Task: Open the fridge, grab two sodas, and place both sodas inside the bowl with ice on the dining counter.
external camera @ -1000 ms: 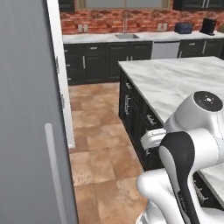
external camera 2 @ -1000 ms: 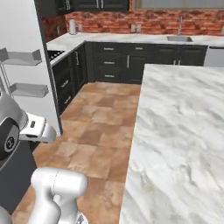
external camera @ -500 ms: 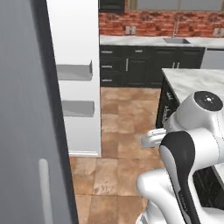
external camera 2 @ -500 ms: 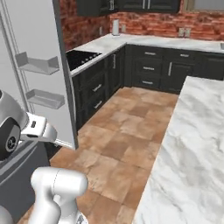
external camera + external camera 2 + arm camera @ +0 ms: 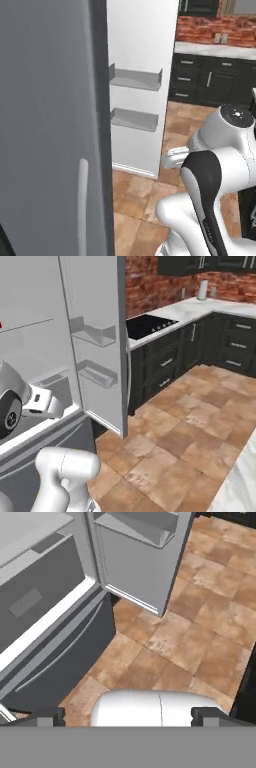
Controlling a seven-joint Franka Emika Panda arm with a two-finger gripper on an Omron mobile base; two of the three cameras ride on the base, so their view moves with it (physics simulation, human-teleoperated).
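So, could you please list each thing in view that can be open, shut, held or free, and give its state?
fridge right door: swung wide open, its two door shelves bare.
fridge left door: open, handle untouched.
fridge bottom drawer: shut.
end effector: open, holding nothing, pointing down at the floor in front of the fridge.
dark cabinets: doors and drawers shut.

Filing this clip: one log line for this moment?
fridge: right door open | hand: open, empty, over floor | door shelves: bare
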